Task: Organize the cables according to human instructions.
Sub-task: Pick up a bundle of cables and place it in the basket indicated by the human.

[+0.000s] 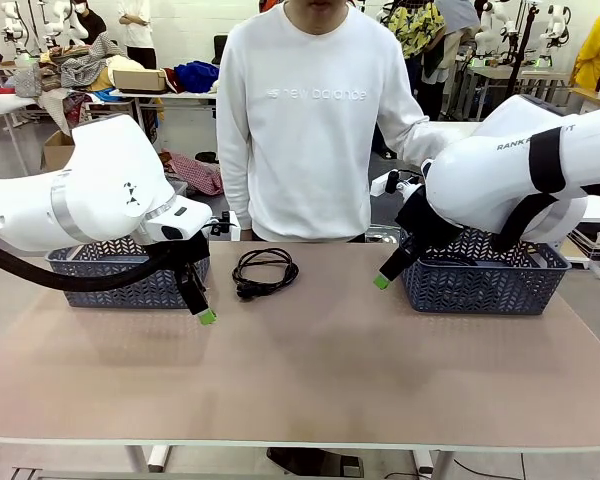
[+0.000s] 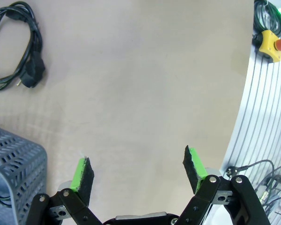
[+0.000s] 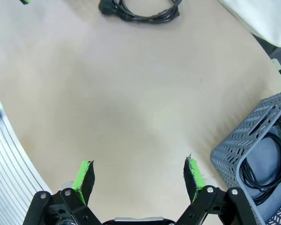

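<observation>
Left gripper (image 2: 138, 171): wide open, holding nothing, hanging over bare table (image 1: 310, 380) next to the left basket (image 1: 130, 275).
Cable (image 1: 265, 272): one coiled cord lying on the table between the baskets, near the person.
How to do it well: I think come straight down and pinch several loops together.
Right gripper (image 3: 139, 174): wide open, empty, beside the right basket (image 1: 480, 275).

Cluttered workshop, clothes-piled tables (image 1: 130, 80), beige tabletop (image 1: 310, 370)

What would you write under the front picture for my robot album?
Two open grippers, left and right, hover beside grey baskets, a coiled black cable between them.
</observation>
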You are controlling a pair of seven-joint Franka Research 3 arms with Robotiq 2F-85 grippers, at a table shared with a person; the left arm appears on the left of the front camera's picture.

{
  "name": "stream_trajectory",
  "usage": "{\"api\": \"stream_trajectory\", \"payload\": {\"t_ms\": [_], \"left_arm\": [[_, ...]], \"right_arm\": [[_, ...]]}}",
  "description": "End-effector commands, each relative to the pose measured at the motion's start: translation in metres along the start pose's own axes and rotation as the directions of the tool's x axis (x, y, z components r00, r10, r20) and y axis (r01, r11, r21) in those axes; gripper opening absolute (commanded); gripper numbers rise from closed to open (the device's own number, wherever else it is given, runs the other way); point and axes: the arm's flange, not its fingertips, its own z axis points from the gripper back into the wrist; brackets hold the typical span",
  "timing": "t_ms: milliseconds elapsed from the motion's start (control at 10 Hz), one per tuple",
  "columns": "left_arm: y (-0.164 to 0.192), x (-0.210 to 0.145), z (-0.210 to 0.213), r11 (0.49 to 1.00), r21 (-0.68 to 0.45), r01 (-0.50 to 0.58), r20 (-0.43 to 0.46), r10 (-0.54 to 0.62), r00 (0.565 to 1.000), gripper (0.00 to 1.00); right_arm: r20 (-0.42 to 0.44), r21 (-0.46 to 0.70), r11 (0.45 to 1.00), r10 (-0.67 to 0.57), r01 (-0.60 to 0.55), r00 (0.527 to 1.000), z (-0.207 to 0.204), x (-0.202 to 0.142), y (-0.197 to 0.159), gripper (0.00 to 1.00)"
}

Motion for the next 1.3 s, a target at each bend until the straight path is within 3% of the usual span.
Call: {"api": "stream_trajectory", "payload": {"t_ms": [0, 900, 1200], "left_arm": [[0.0, -0.001, 0.001, 1.0, 0.0, -0.007, 0.002, 0.007, 1.0, 1.0], [0.0, -0.001, 0.001, 1.0, 0.0, -0.007, 0.002, 0.007, 1.0, 1.0], [0.0, -0.001, 0.001, 1.0, 0.0, -0.007, 0.002, 0.007, 1.0, 1.0]], "right_arm": [[-0.001, -0.004, 1.0, -0.007, 0.007, 1.0, 0.001, 0.002, -0.001, 1.0], [0.0, 0.0, 1.0, 0.0, 0.0, 1.0, 0.0, 0.0, 0.0, 1.0], [-0.032, -0.06, 0.976, 0.206, -0.208, 0.978, -0.001, 0.04, -0.004, 1.0]]}}
